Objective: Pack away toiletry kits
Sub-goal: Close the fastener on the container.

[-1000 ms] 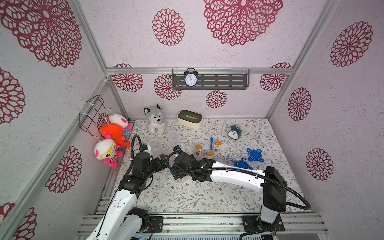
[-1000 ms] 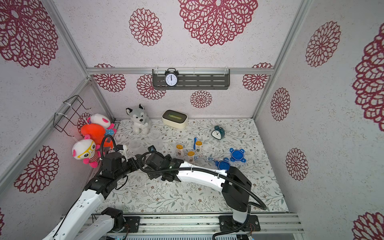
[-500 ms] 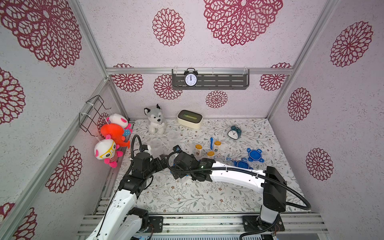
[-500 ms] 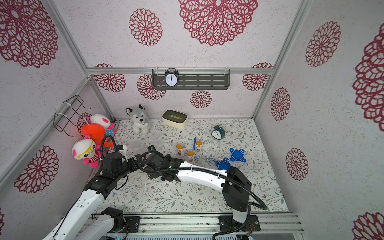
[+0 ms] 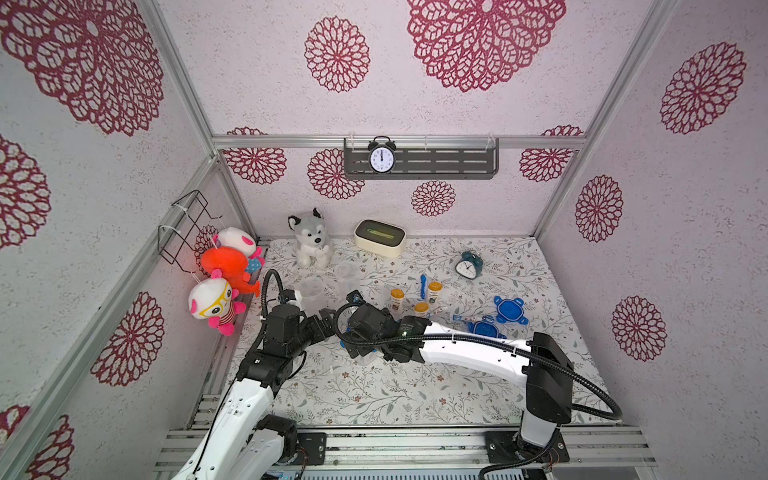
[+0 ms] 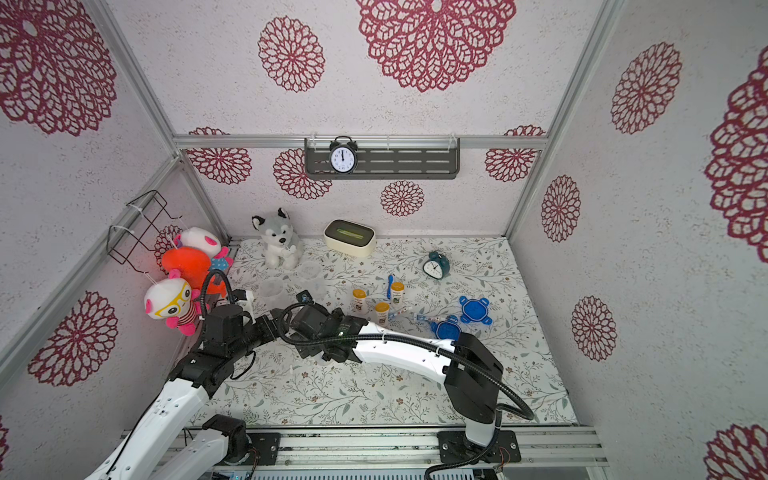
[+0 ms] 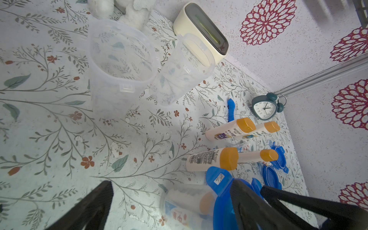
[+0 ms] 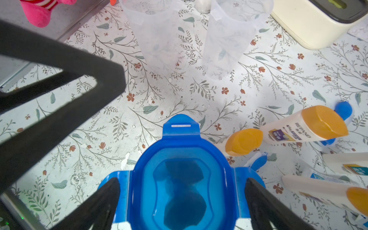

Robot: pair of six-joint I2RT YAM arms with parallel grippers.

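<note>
A clear cup (image 7: 185, 201) closed by a blue tabbed lid (image 8: 181, 185) stands mid-table; a yellow-capped bottle and a white tube show through its wall. My right gripper (image 8: 182, 182) hangs tilted over the lid, open, its fingertips above the two side tabs. My left gripper (image 7: 171, 185) is open beside it, with nothing between its fingers (image 5: 326, 322). Four loose white bottles (image 5: 397, 298) with yellow caps, a blue toothbrush (image 5: 423, 286), two loose blue lids (image 5: 509, 309) and empty clear cups (image 7: 119, 65) lie farther back.
A cream tissue box (image 5: 379, 237) and a husky plush (image 5: 309, 239) sit at the back wall. A teal alarm clock (image 5: 469, 264) stands at the back right. Plush toys (image 5: 224, 266) hang on the left wall by a wire basket (image 5: 187, 224).
</note>
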